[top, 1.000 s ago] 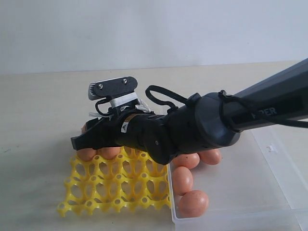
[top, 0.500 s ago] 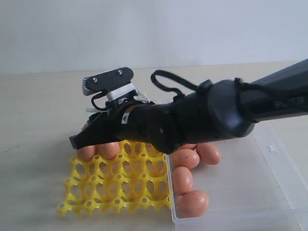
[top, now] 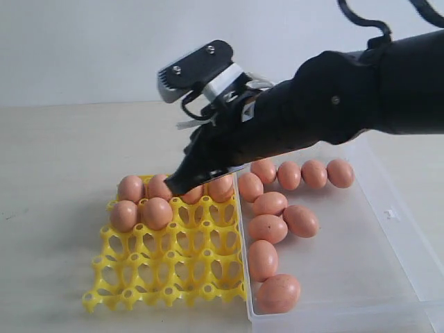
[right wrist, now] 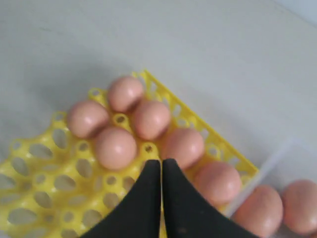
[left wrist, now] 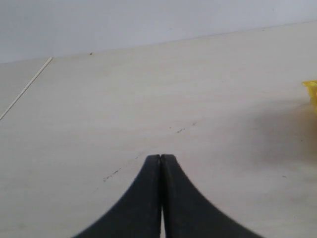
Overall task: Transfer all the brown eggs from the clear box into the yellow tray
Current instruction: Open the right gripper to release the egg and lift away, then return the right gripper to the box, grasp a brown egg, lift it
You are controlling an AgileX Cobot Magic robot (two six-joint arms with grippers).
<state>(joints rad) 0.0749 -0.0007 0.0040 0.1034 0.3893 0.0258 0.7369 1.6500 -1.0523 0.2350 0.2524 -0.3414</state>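
Note:
The yellow tray (top: pixel 173 267) lies left of the clear box (top: pixel 402 239). Several brown eggs (top: pixel 157 212) sit in the tray's far cups, and the right wrist view shows them (right wrist: pixel 115 147) in two rows. Several more eggs (top: pixel 268 227) lie loose in the box. My right gripper (top: pixel 173 187) hovers over the tray's far rows, shut with nothing in it; its closed tips (right wrist: pixel 161 161) hang above the filled cups. My left gripper (left wrist: pixel 161 156) is shut and empty over bare table, out of the exterior view.
The right arm's dark body (top: pixel 333 104) stretches over the far end of the box. A corner of the tray (left wrist: pixel 312 94) shows at the edge of the left wrist view. The tabletop (top: pixel 55 152) is pale beige with a white wall behind.
My right gripper has lifted off the tray and drawn back to the right, its jaws closing from wide open to shut. The eggs in the tray's far rows are now uncovered.

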